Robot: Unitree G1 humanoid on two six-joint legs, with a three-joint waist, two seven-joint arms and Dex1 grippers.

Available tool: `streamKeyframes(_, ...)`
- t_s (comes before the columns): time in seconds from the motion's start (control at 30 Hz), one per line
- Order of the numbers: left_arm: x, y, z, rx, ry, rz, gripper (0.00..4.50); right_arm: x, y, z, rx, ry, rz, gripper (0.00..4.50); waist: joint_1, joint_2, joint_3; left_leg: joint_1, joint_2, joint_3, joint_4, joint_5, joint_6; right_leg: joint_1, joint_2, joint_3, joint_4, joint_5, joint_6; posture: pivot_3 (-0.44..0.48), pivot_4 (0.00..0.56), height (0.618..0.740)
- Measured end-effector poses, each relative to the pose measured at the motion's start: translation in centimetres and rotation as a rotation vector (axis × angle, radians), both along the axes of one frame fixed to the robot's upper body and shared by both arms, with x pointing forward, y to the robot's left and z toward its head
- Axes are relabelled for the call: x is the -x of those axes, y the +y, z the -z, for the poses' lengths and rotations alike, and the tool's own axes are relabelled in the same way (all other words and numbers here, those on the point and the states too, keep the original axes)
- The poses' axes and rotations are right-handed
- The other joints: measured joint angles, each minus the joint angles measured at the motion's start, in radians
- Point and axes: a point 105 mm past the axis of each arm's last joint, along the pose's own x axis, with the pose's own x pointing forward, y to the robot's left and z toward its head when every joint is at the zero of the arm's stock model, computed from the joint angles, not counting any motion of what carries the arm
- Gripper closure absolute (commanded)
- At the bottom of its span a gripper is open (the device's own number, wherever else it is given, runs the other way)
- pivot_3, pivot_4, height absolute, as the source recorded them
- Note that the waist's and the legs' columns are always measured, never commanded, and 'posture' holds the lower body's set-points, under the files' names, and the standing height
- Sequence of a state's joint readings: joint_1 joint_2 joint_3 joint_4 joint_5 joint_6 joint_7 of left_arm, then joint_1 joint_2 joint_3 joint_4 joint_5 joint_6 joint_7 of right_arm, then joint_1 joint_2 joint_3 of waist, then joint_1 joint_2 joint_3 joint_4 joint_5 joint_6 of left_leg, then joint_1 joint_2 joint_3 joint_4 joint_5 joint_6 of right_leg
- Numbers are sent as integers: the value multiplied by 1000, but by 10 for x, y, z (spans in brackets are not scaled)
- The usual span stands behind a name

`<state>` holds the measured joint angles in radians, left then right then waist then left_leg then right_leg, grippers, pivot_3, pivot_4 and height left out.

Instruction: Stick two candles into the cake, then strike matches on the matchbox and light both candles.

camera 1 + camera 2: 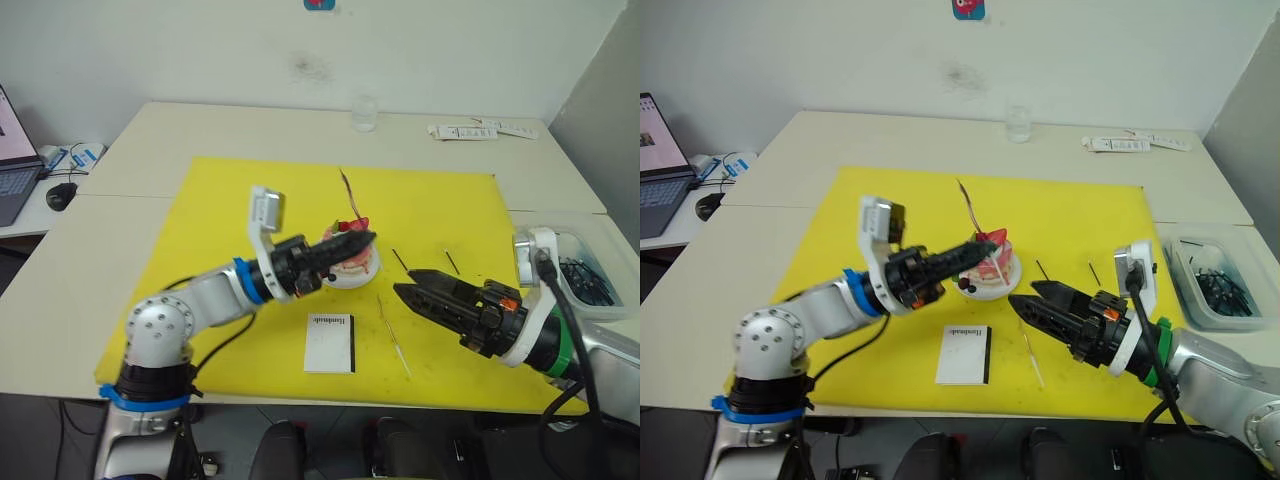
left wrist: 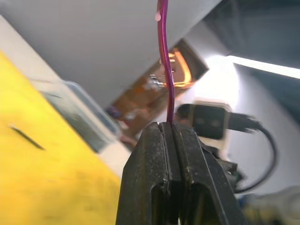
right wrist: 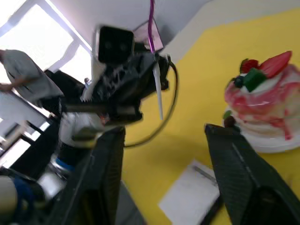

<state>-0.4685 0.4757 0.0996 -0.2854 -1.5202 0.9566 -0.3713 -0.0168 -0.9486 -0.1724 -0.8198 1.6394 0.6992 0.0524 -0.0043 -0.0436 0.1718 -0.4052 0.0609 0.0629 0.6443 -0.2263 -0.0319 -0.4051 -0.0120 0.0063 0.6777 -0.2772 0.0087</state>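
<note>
Purple and slightly wavy, one candle [image 1: 967, 205] stands upright in our left gripper [image 1: 980, 248], whose fingers are pressed together around its lower part, as the left wrist view shows plainly. We hold it high in the air on the near side of the pink cake [image 1: 992, 259] on its small white plate [image 1: 985, 285], its pale end still well clear of the topping. We judge the step in hand to be planting this first candle; its pale end has not yet entered the cake. Planting it calls for a straight downward push, then a clean release without tilting the thin stick.

Our second candle [image 1: 1032, 360] lies flat on the yellow mat [image 1: 1080, 215], just right of the white matchbox [image 1: 963, 355]. Our right gripper [image 1: 1018, 300] hovers near it, fingers spread and empty. Two short matches [image 1: 1041, 270] lie beyond, right of the cake.
</note>
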Motion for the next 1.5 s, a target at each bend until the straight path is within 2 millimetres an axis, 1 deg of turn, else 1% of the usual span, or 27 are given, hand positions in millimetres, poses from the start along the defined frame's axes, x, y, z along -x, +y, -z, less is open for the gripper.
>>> streamKeyframes(0.03,-5,8,-3,-30,-41,-48,4500,-2,-2,1,57,-37,-1,272,0,0,0,0,0,0,0,0,0,0,1,0,0,0,0,0,150,740)
streamKeyframes(0.07,-12,16,-6,-66,-87,-109,4500,-5,-3,1,117,-91,0,28,0,0,0,0,0,0,0,0,0,0,1,0,-1,0,0,0,150,740)
streamKeyframes(0.2,-32,38,-6,-189,-222,-281,4500,-16,0,-6,284,-280,-21,28,1,0,0,-2,1,0,-1,0,0,-1,1,-1,-2,0,0,0,150,740)
streamKeyframes(0.27,-42,44,-5,-253,-297,-337,4500,-20,5,-8,337,-349,-41,28,2,0,0,-3,1,0,-1,0,0,-2,1,-1,-3,0,0,0,150,740)
streamKeyframes(0.4,-58,49,4,-318,-378,-395,4500,-28,14,-17,368,-444,-59,28,2,0,0,-9,2,0,0,0,0,-5,0,-3,-5,0,0,0,150,740)
streamKeyframes(0.5,-71,53,17,-357,-391,-417,4500,-35,17,-19,374,-463,-51,28,3,0,0,-12,1,0,0,0,0,-7,0,-4,-5,0,0,0,150,740)
streamKeyframes(0.6,-78,50,26,-392,-420,-402,4500,-38,18,-17,379,-469,-47,28,3,0,0,-13,2,-2,0,0,0,-8,-1,-5,-6,0,0,0,150,740)
streamKeyframes(0.67,-82,47,28,-395,-441,-403,4500,-39,20,-14,381,-468,-45,28,3,0,0,-13,1,-2,0,0,0,-7,-1,-6,-5,0,0,0,150,740)
streamKeyframes(0.8,-85,41,35,-389,-437,-394,4500,-41,20,-11,380,-466,-28,28,2,0,0,-14,2,-4,0,0,0,-7,-1,-8,-5,0,0,0,150,740)
streamKeyframes(1.0,-81,31,40,-396,-453,-331,4500,-39,20,-2,385,-436,-21,28,2,0,0,-14,2,-5,1,0,0,-7,-1,-10,-3,0,0,0,150,740)
streamKeyframes(1.33,-80,26,44,-411,-461,-321,4500,-35,23,-2,393,-440,-28,28,2,0,0,-13,2,-7,2,0,0,-7,-1,-12,0,0,1,0,150,740)
streamKeyframes(1.5,-80,25,45,-418,-477,-328,4500,-33,22,-5,394,-450,-21,28,2,0,0,-13,2,-7,2,0,0,-6,-1,-12,0,0,1,0,150,740)
